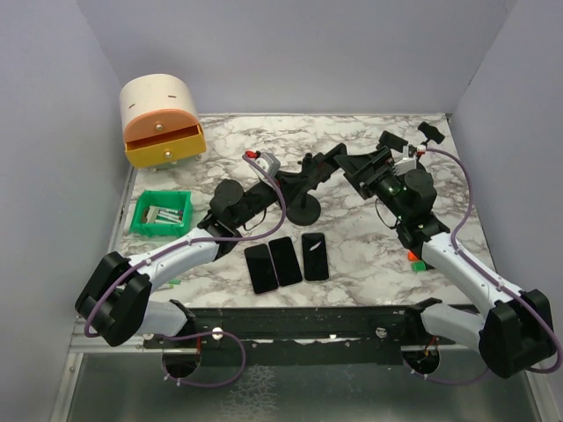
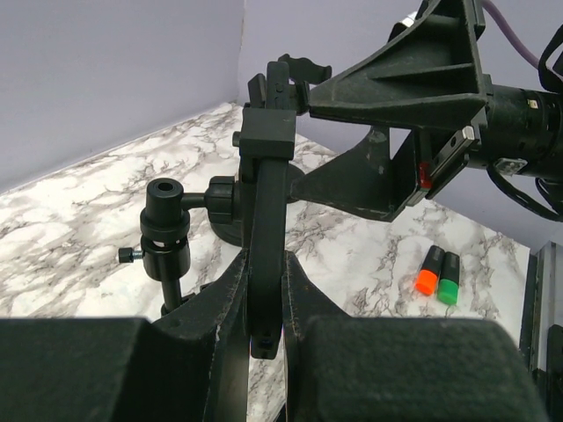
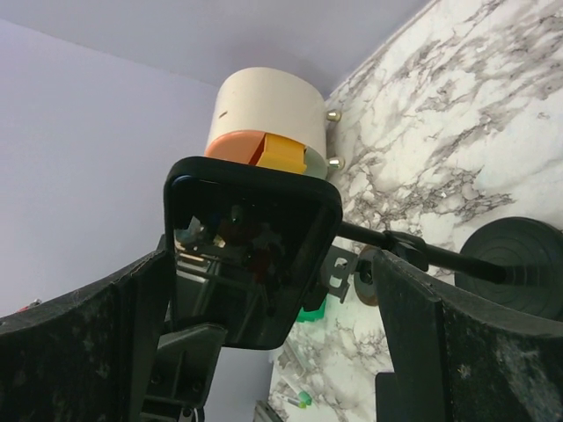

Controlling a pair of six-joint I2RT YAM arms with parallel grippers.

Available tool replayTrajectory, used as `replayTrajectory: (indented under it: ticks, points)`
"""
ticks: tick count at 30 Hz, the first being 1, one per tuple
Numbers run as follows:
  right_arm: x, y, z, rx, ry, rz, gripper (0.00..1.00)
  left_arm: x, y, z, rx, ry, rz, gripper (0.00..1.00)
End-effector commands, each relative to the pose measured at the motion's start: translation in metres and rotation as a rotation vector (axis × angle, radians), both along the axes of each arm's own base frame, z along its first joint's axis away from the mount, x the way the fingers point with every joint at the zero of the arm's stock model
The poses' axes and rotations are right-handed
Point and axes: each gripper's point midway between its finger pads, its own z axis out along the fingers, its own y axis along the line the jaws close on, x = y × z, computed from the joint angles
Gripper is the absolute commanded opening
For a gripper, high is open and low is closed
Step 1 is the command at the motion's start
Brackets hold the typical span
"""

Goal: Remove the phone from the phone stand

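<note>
The phone, a black slab with a glossy screen, sits in the clamp at the top of the black phone stand. My right gripper is open and straddles the phone. Its left finger is close beside the phone's edge, and its right finger stands well apart. My left gripper is shut on the phone's end, high above the table. In the top view the left gripper is on the phone's left end, and the right gripper is at the stand's upper end.
Three dark phones lie flat near the front edge. A green bin sits at the left and a cream drawer box at the back left. Orange and green markers lie at the right. The stand's ball-joint post rises beside my left fingers.
</note>
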Motion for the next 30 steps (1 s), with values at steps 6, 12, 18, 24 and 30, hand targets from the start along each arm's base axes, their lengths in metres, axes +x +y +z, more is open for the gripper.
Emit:
replayTrajectory:
  ticks: [6, 12, 18, 24, 30]
  points:
    - [0.002, 0.007, 0.028, 0.025, -0.101, 0.048, 1.00, -0.007, -0.001, -0.057, 0.104, 0.152, -0.021, 0.00]
    - [0.011, 0.010, 0.020, 0.013, -0.079, 0.055, 1.00, -0.008, -0.003, -0.055, 0.099, 0.153, -0.032, 0.00]
    - [0.017, 0.015, 0.028, 0.034, -0.108, 0.076, 1.00, -0.012, -0.003, -0.058, 0.108, 0.149, -0.039, 0.00]
    - [0.022, 0.021, 0.035, 0.027, -0.125, 0.108, 0.99, -0.013, -0.008, -0.064, 0.118, 0.161, -0.054, 0.00]
    - [0.021, 0.022, 0.035, 0.021, -0.140, 0.118, 0.99, -0.015, -0.011, -0.066, 0.123, 0.164, -0.068, 0.00]
